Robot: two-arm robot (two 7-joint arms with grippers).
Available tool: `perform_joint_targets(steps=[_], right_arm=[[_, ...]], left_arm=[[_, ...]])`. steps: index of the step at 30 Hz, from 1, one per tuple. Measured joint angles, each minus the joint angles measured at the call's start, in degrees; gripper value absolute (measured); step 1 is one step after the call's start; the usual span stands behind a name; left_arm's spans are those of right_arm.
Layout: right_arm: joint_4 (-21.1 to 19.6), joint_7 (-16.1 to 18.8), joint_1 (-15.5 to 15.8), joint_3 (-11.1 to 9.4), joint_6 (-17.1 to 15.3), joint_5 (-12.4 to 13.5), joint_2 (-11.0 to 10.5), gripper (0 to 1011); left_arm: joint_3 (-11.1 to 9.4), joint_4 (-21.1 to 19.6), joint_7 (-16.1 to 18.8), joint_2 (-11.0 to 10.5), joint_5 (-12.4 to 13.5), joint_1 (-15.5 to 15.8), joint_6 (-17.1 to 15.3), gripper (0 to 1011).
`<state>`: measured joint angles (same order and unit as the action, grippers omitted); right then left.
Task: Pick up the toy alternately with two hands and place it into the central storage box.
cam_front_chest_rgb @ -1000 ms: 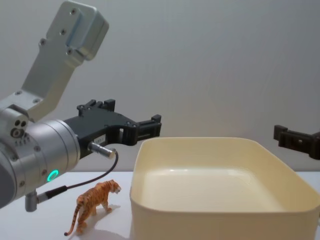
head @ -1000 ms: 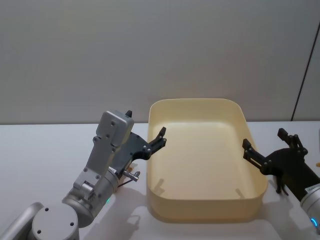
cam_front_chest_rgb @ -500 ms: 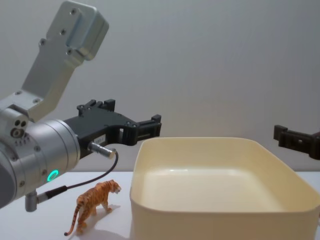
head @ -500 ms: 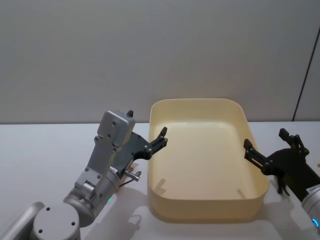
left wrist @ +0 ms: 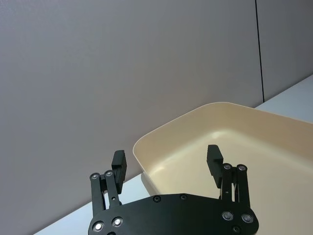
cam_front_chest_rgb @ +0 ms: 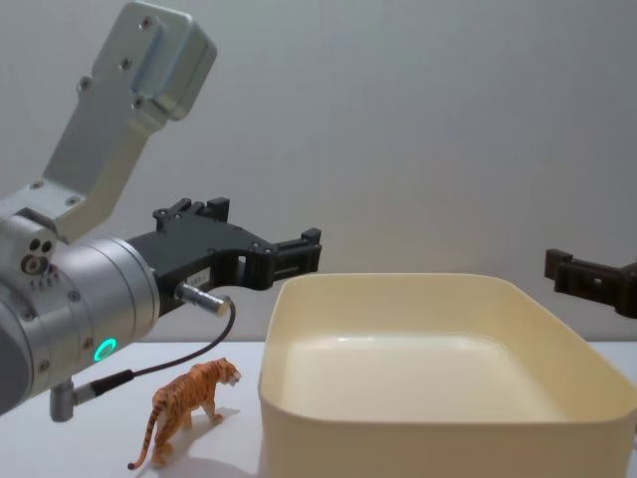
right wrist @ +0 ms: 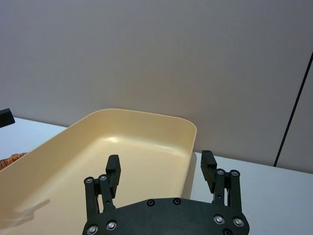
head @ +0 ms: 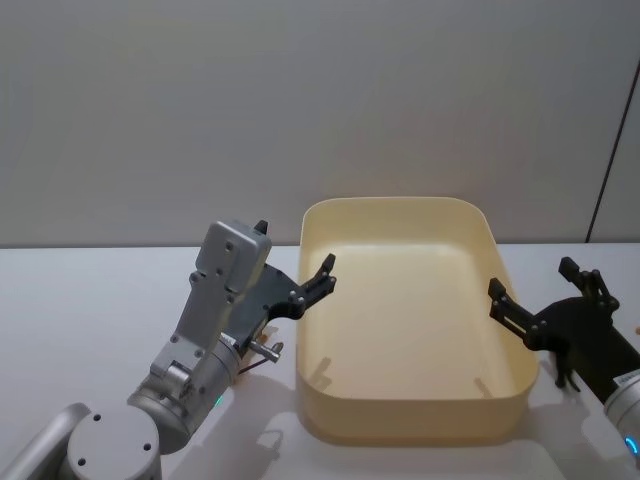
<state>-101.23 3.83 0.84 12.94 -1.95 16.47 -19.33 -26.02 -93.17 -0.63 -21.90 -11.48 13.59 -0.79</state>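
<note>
The toy tiger (cam_front_chest_rgb: pixel 189 406) stands on its four legs on the white tabletop (head: pixel 80 300), just beside the left wall of the cream-yellow storage box (cam_front_chest_rgb: pixel 438 446) and outside it. In the chest view its long axis runs roughly left to right: the tail trails to the left, and the head points right, toward the box wall. The box sits in the middle of the tabletop with nothing inside it, its longer sides running away from the robot.

The left end effector (left wrist: pixel 166 159) hovers above the tiger at the box's left rim. Its fingers are spread wide with nothing between them, and one fingertip reaches over the rim. The right end effector (right wrist: pixel 160 164) hangs at the box's right side, likewise spread and gripping nothing, pointing in toward the box.
</note>
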Motion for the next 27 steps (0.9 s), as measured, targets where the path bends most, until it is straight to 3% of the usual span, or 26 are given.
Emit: perform_joint_targets(steps=[16, 27], right_arm=[[0.5, 1.8, -0.5, 0.0, -0.4, -0.5, 0.0, 1001], [-0.3, 3.3, 0.8, -0.6, -0.8, -0.3, -1.5, 1001]], left_arm=[[0.0, 0.0, 0.0, 0.0, 0.0, 0.0, 0.0, 1001], [0.0, 0.0, 0.0, 0.0, 0.0, 0.0, 0.0, 1001]])
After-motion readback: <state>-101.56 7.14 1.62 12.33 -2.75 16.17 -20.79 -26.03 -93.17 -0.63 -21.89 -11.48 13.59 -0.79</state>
